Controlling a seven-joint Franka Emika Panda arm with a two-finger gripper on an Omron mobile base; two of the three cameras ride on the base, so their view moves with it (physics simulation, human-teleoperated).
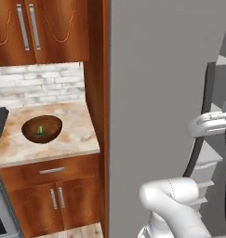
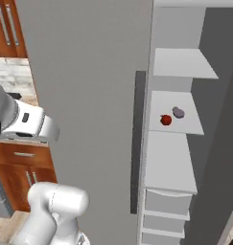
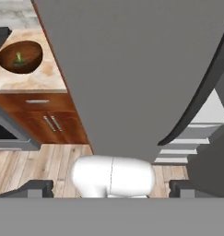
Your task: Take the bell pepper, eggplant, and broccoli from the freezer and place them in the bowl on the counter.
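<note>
freezer open, two veggies on the shelf

the gripper (image 3: 111,188) sits with its jaws spread wide and nothing between them, looking at the flat grey door of the freezer (image 1: 156,107). the door is swung open, and on a pale inner shelf (image 2: 178,127) the red bell pepper (image 2: 166,120) lies just beside the purple eggplant (image 2: 178,113). over on the tabletop (image 1: 77,135) the brown bowl (image 1: 42,128) has the green broccoli (image 1: 40,131) inside it

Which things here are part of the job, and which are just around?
Job: bell pepper, eggplant, broccoli already in the bowl, freezer, counter, open gripper.
Around: upper cabinets, brick wall.
</note>
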